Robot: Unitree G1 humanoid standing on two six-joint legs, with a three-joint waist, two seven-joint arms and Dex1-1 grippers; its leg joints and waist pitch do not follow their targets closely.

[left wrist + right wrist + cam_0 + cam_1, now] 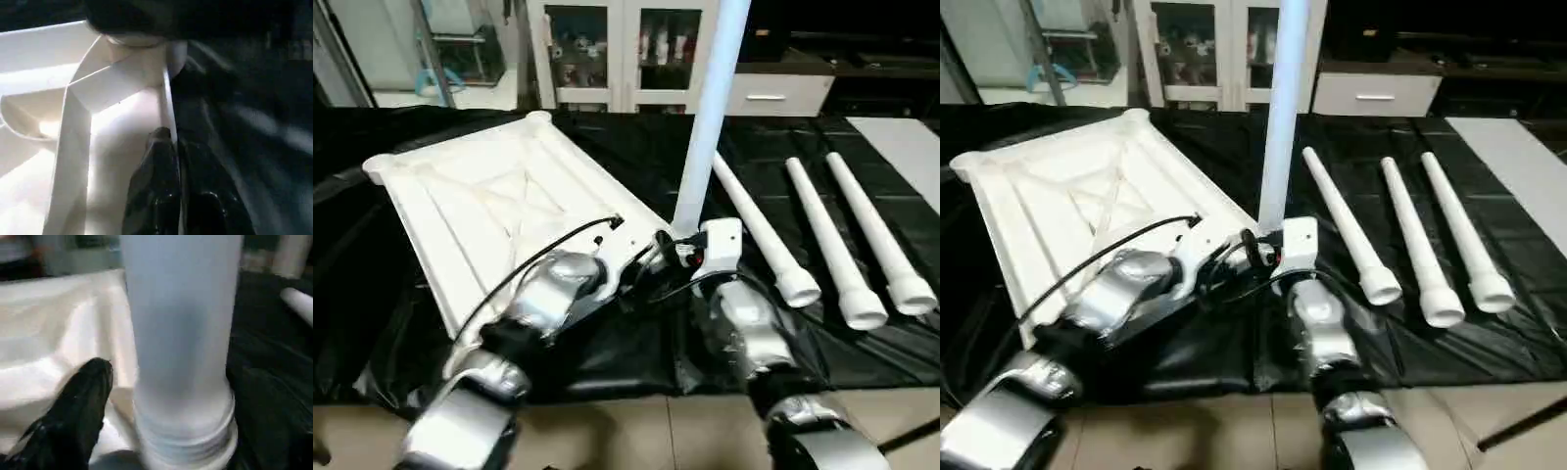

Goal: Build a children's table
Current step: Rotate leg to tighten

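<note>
White plastic, head views: the tabletop lies ribbed side up on the black cover of the work surface, toward my left.
Standing leg: one white leg stands upright at the tabletop's near corner on my right-hand side.
Loose legs: three more legs lie side by side on the cover to my right, flared ends toward me, well apart from the tabletop.
My arms: both silver forearms reach in to that near corner, the right arm's white wrist block just beside the foot of the standing leg.
Left wrist view: my left gripper has its two black fingers pressed together on the tabletop's thin edge wall, one on each side; a round corner socket sits beyond, under something dark.
Right wrist view: the upright leg fills the middle, its ridged base seated below.
Right gripper: one black finger stands clear of the leg with a visible gap; I am gripping nothing there.
</note>
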